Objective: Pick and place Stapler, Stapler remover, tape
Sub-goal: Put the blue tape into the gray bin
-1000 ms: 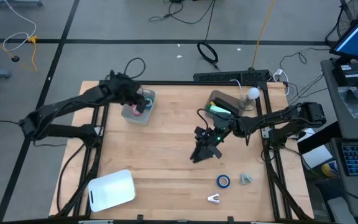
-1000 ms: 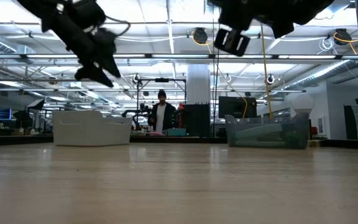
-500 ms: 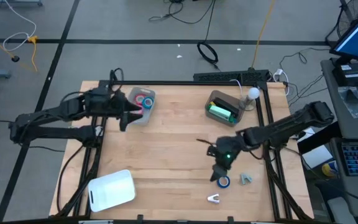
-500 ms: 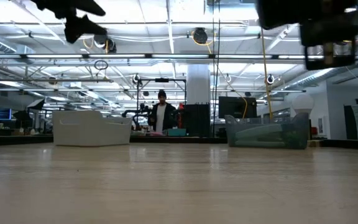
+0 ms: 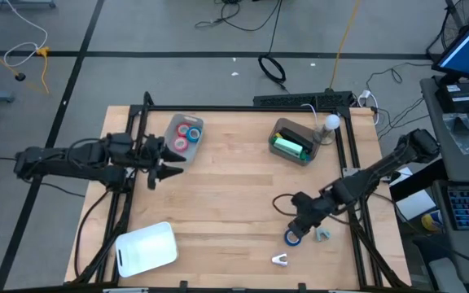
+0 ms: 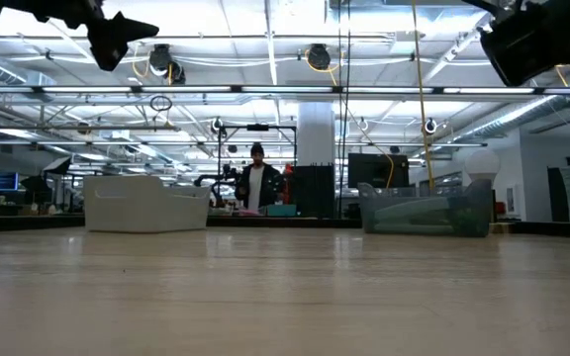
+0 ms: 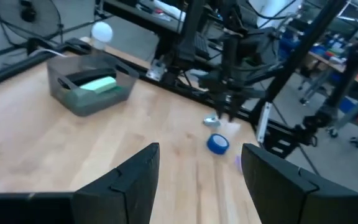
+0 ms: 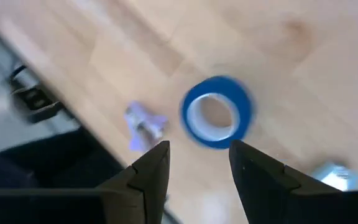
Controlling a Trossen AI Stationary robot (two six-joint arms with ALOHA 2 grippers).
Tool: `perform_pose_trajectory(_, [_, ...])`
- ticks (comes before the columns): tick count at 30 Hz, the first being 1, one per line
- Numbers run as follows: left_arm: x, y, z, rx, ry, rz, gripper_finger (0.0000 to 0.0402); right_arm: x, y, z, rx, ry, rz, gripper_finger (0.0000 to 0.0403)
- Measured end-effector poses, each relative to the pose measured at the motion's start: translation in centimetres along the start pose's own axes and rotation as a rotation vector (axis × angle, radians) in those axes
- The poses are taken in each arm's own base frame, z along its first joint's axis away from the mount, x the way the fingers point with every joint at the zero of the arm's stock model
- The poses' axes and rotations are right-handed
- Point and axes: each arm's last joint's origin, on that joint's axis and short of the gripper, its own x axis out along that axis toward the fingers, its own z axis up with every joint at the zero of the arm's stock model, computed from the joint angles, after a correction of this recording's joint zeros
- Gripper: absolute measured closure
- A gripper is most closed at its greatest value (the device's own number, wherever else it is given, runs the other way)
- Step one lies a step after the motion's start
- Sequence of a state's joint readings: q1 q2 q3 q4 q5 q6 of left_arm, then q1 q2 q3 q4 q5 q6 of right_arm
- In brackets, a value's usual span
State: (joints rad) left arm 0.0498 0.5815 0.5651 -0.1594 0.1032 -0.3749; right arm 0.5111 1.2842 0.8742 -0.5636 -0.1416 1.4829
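Worktop (image 5: pixel 218 195): left gripper (image 5: pixel 172 161) open, empty, near the left edge. Right gripper (image 5: pixel 293 232) open, hovering over blue tape roll (image 5: pixel 292 237) by the front-right corner. Step looks like the tape pick. Next: descend, straddle the ring, close.

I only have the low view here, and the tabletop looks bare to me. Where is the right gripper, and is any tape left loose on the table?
Observer: The right gripper hangs open just above a blue tape roll lying near the table's front right.
Operator: Where did the other rolls go?
Observer: Red and blue rolls sit in the grey bin at the back left.
Operator: And the left arm?
Observer: The left gripper is open and empty, near that bin.
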Motion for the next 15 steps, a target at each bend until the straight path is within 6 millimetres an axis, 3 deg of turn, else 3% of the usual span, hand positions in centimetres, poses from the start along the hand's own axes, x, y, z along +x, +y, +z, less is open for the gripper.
perform_pose_trajectory(8, [0.1, -0.4, -0.4, -0.009, 0.006, -0.019, 0.0176, 0.0, -0.7, -0.3, 0.018, -0.028, -0.077, 0.0241])
perform_pose_trajectory(15, [0.1, -0.6, -0.5, -0.003, 0.001, -0.004, 0.0176, 1.4, -0.7, -0.1, -0.010, -0.017, -0.124, 0.0242])
